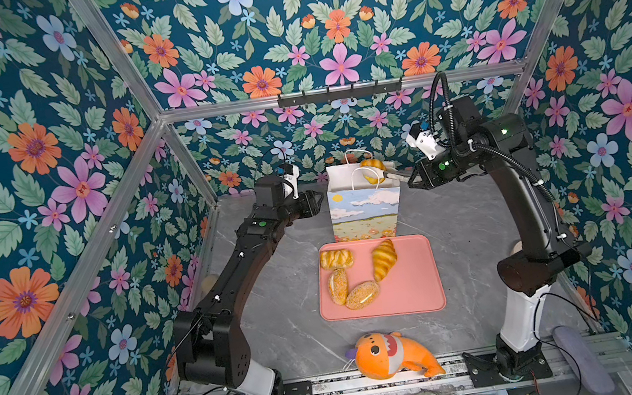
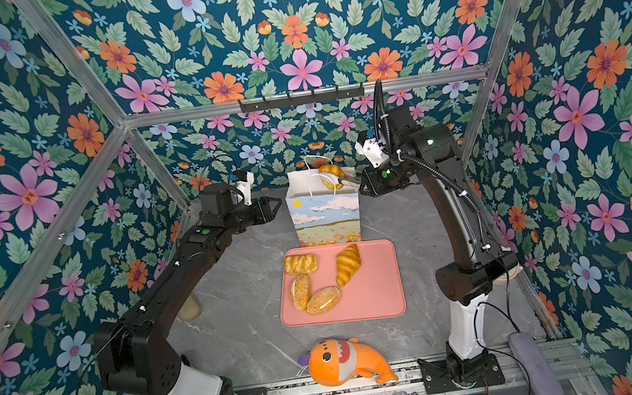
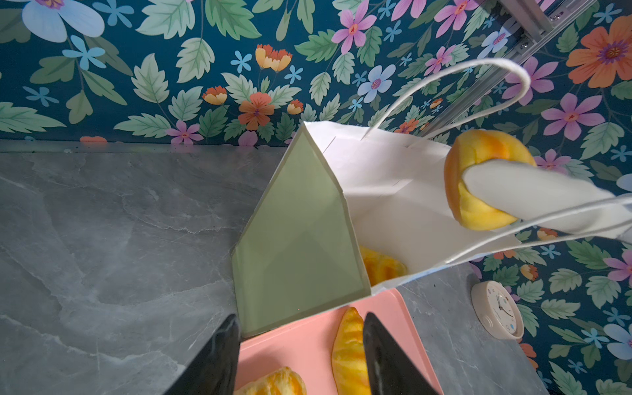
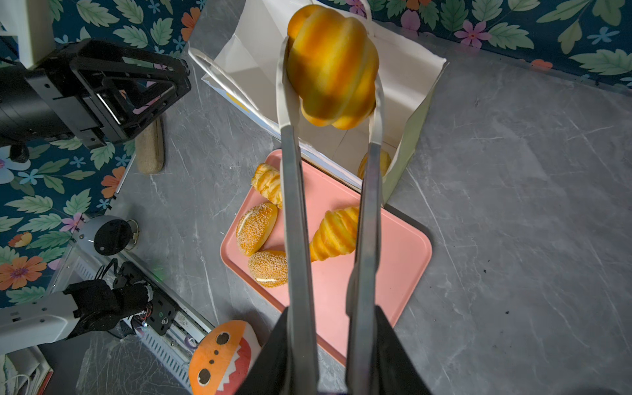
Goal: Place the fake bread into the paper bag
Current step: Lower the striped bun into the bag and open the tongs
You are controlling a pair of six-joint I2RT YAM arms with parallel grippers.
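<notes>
My right gripper [image 4: 331, 309] is shut on metal tongs [image 4: 297, 212]. Their white tips pinch a glossy golden bun [image 4: 331, 65] [image 1: 372, 165] over the open mouth of the paper bag [image 1: 364, 210] [image 2: 325, 218]. Another pastry [image 3: 383, 265] lies inside the bag. On the pink tray [image 1: 415, 285] in front of the bag lie a braided bun [image 1: 335, 258], a croissant [image 1: 383, 258] and two sesame rolls [image 1: 338, 285] [image 1: 361, 295]. Left of the bag, my left gripper [image 1: 315, 203] [image 3: 301, 318] hangs open, holding nothing.
An orange plush fish [image 1: 391, 354] lies at the front edge. A tan block [image 2: 189, 308] sits by the left wall behind my left arm. A small white clock [image 3: 497, 309] stands right of the bag. Floral walls close in three sides.
</notes>
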